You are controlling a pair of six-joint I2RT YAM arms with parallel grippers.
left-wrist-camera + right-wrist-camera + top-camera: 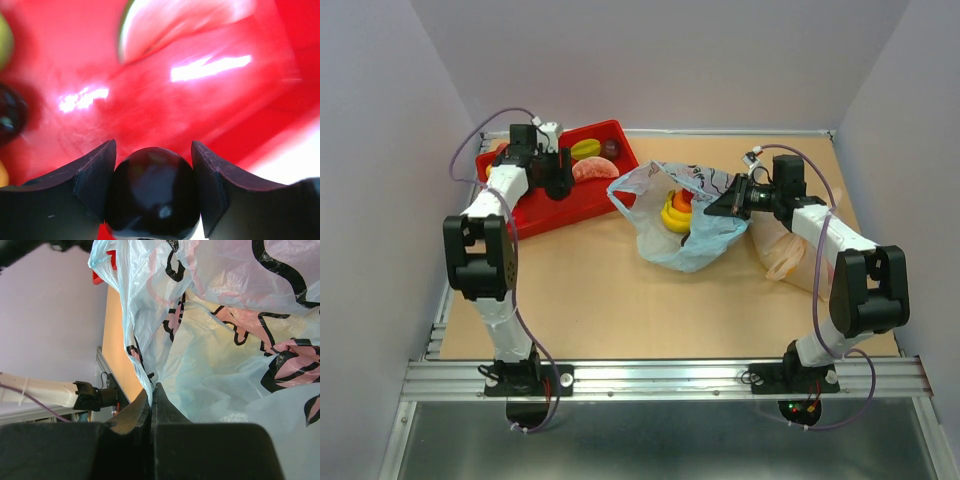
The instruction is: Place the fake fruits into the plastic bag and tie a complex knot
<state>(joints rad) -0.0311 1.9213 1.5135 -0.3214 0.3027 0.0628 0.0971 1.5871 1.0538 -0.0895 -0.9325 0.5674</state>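
My left gripper [558,172] is raised above the red tray [535,212] and shut on a dark plum [152,192], which sits between both fingers. A pink melon slice [170,25] lies just ahead, with another dark plum [9,116] at the left. In the top view the tray also holds a yellow-green starfruit [585,148], a plum [611,147] and the melon slice [592,170]. The light-blue printed plastic bag [692,245] stands open mid-table with the banana bunch [673,216] and orange [682,200] inside. My right gripper [725,200] is shut on the bag's right rim [150,375]. No knot shows.
A pale orange-beige bag [782,252] lies on the table under my right arm. The tray stands at the back left, close to the left wall. Bare table [620,300] lies between the bag and the arm bases.
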